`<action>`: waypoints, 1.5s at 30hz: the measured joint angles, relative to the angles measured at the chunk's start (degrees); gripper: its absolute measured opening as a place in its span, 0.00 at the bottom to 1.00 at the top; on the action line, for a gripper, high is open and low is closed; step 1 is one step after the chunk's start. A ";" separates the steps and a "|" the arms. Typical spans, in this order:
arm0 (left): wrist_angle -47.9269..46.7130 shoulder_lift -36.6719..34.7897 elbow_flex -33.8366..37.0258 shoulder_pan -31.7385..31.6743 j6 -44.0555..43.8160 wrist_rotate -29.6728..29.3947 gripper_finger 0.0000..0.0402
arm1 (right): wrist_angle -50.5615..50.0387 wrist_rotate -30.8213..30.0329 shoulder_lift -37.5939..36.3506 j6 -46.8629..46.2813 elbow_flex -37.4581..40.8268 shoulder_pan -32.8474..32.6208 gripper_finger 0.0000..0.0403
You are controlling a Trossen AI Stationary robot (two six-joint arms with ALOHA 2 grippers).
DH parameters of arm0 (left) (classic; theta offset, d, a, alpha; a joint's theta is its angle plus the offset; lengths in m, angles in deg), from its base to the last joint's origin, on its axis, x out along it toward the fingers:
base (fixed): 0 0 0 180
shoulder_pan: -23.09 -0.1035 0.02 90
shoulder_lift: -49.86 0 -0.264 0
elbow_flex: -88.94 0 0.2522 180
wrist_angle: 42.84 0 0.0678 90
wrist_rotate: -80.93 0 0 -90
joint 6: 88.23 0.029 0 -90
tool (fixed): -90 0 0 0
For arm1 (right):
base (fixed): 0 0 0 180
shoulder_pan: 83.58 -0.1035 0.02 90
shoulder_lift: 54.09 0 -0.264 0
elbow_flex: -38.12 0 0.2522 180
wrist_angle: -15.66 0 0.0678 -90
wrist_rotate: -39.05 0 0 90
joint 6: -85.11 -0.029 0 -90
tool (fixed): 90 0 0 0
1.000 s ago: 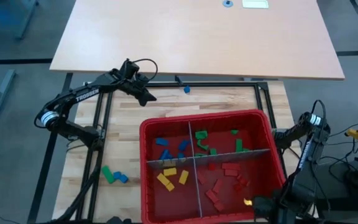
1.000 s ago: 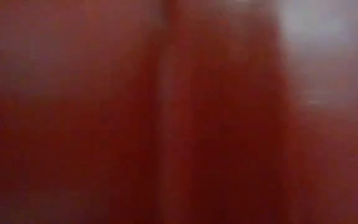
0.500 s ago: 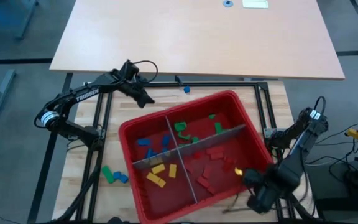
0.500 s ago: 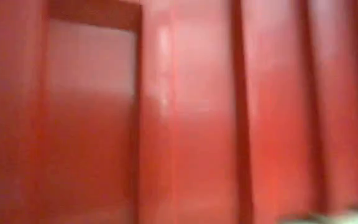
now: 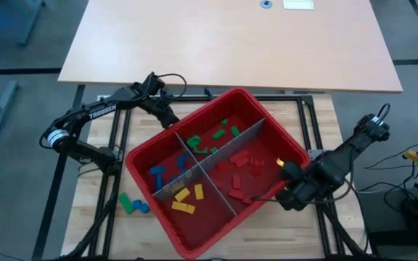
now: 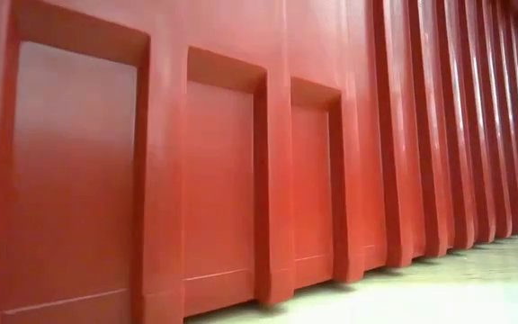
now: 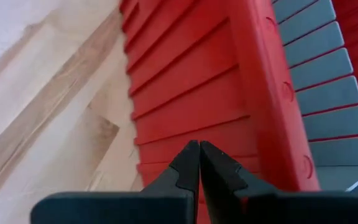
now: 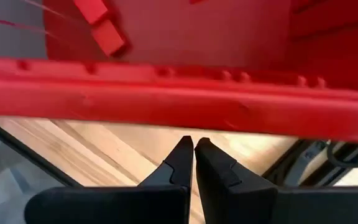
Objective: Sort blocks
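Red plastic is filling most of my low view: the ribbed outer wall of the bin (image 6: 241,162) is sitting right against that camera. From above I am seeing the red bin (image 5: 167,133) lying turned at an angle on the wooden table (image 5: 318,109), split by grey slotted dividers (image 5: 223,145) into 4 compartments. The blocks are lying sorted inside it: green blocks (image 5: 212,138) in the compartment toward the far side, blue blocks (image 5: 158,172) in the one toward the left arm, yellow blocks (image 5: 185,199) in the near one, and red blocks (image 5: 244,168) in the one toward the right arm. Outside the bin, I am seeing a green block (image 5: 126,204) and a blue block (image 5: 142,207) lying together on the table just beside the bin's left corner.

My left gripper (image 7: 199,152) is sitting with its fingers pressed together, empty, its tips right at the bin's outer wall on the far-left side. My right gripper (image 8: 193,149) is likewise closed on nothing, hanging just outside the bin's rim (image 8: 166,93) on the right side, over bare wood; I cannot tell whether it is touching the rim.
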 joint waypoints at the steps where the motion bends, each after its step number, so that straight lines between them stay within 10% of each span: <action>1: 0.46 0.00 0.00 0.44 -0.44 0.01 0.00 | 0.01 -0.07 -0.95 -0.13 0.71 0.21 0.00; 45: 6.87 -1.71 -1.28 11.07 -3.63 1.33 0.00 | -6.91 -10.97 -20.06 -12.26 5.53 0.70 0.00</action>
